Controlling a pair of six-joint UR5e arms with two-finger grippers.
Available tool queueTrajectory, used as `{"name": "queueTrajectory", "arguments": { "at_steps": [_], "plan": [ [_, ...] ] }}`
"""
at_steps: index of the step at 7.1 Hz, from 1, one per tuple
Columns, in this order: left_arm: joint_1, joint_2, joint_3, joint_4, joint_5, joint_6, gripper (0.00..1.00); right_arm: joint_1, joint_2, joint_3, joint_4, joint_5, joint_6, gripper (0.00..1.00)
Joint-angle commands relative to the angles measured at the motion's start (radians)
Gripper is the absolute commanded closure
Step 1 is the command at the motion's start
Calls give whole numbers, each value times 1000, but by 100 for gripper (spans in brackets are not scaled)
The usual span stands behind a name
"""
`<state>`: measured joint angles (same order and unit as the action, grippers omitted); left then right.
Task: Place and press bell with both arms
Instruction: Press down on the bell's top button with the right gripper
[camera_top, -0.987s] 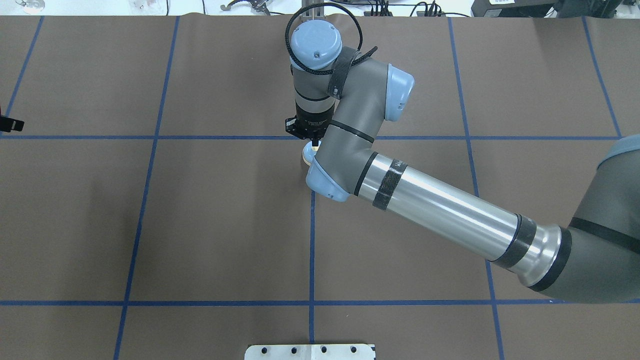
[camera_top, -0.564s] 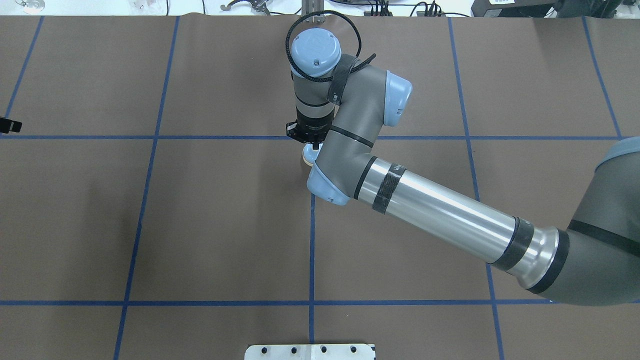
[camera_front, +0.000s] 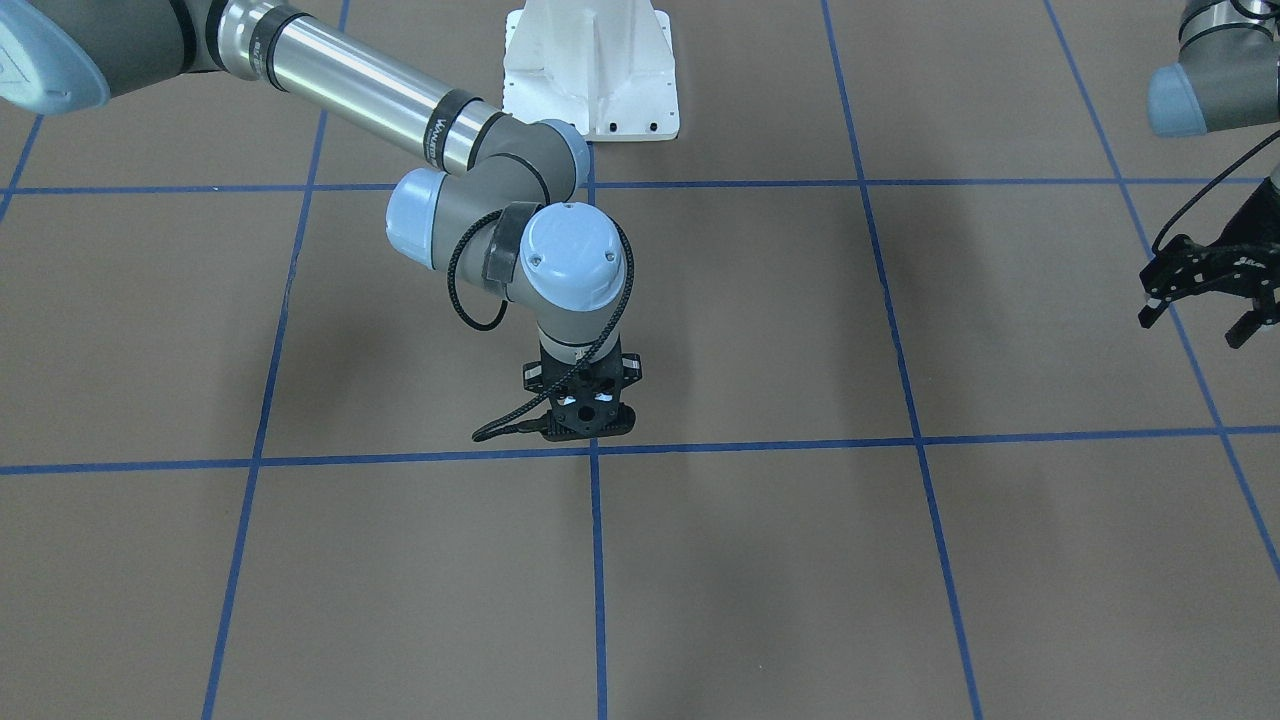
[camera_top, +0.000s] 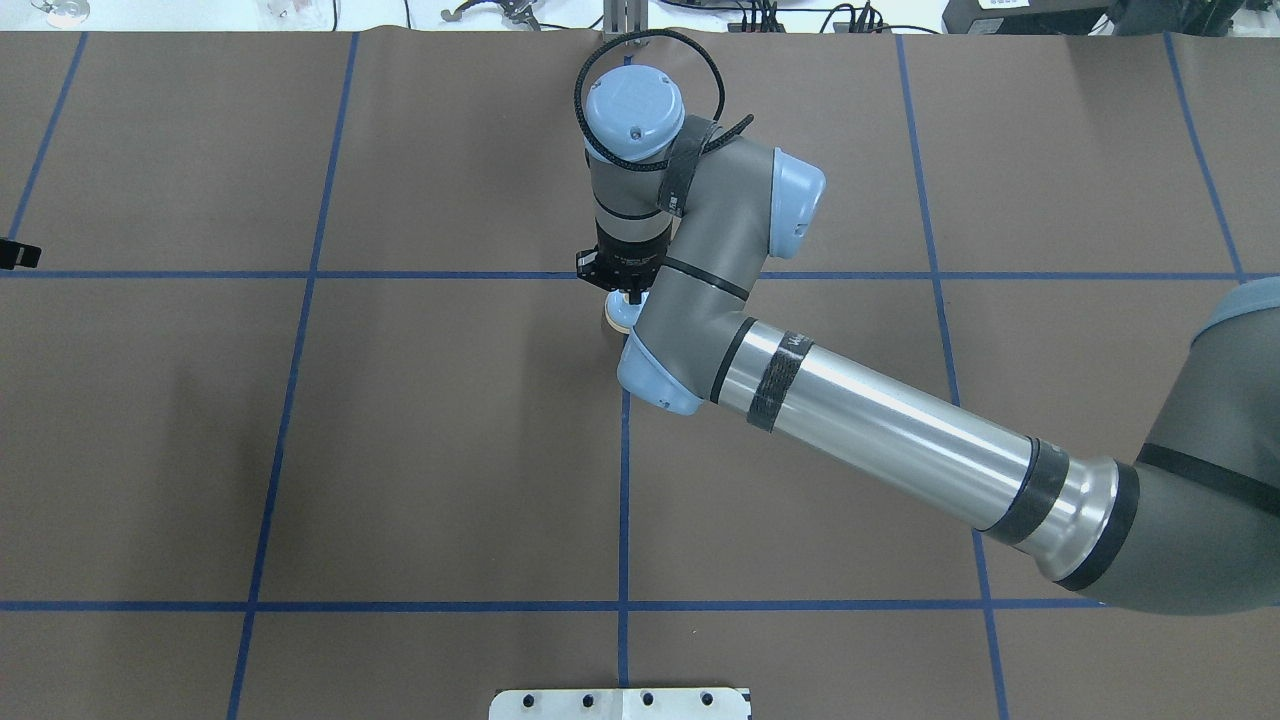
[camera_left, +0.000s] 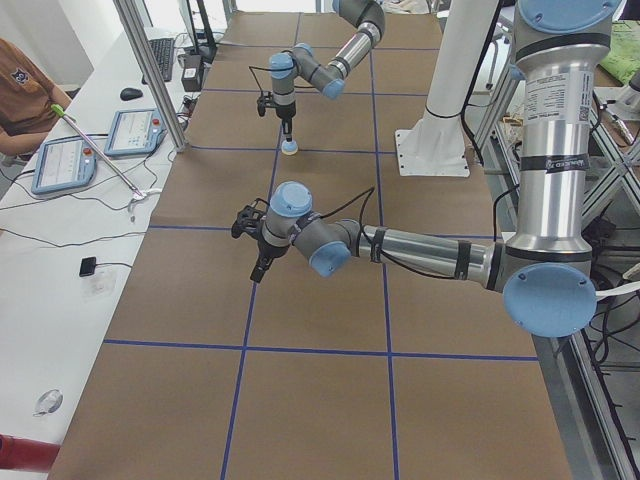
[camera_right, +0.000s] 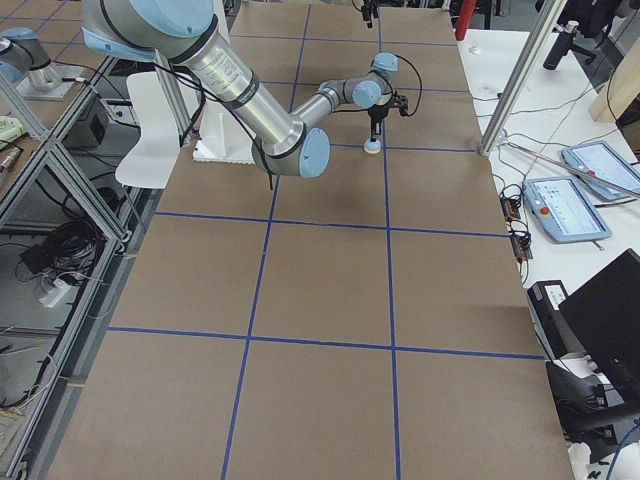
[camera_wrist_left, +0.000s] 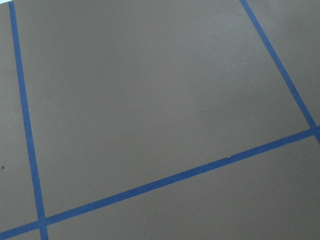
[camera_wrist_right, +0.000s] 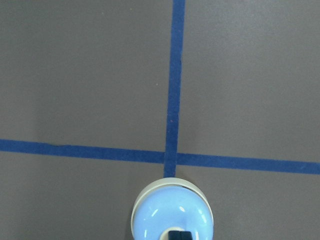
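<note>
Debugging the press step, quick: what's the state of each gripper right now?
Left gripper: open, empty.
Right gripper: fingers shut, gripping nothing, tips at the top of the bell.

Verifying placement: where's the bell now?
In the overhead view the bell sits just robot-side of the central blue tape crossing, directly under the right hand, partly hidden by the right arm.

bell (camera_top: 616, 315) half hidden, left pincer (camera_top: 20, 254) cropped
</note>
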<state>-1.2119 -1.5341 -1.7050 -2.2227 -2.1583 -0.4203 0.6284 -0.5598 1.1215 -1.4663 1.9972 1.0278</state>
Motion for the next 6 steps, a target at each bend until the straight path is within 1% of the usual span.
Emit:
{"name": "queueTrajectory", "arguments": {
  "at_steps": [1, 3, 5, 6],
  "plan": [
    [0, 0, 1, 0, 0, 0, 0, -1, 0, 0, 0, 0, 0, 100],
    [0, 0, -1, 2, 0, 0, 0, 17, 8, 10, 0, 2, 0, 100],
    [-2, 0, 2, 3, -2, 2, 0, 51, 3, 87, -41, 35, 6, 100],
    [-15, 21, 2, 2, -18, 2, 0, 60, -9, 147, -118, 32, 5, 38]
  ]
}}
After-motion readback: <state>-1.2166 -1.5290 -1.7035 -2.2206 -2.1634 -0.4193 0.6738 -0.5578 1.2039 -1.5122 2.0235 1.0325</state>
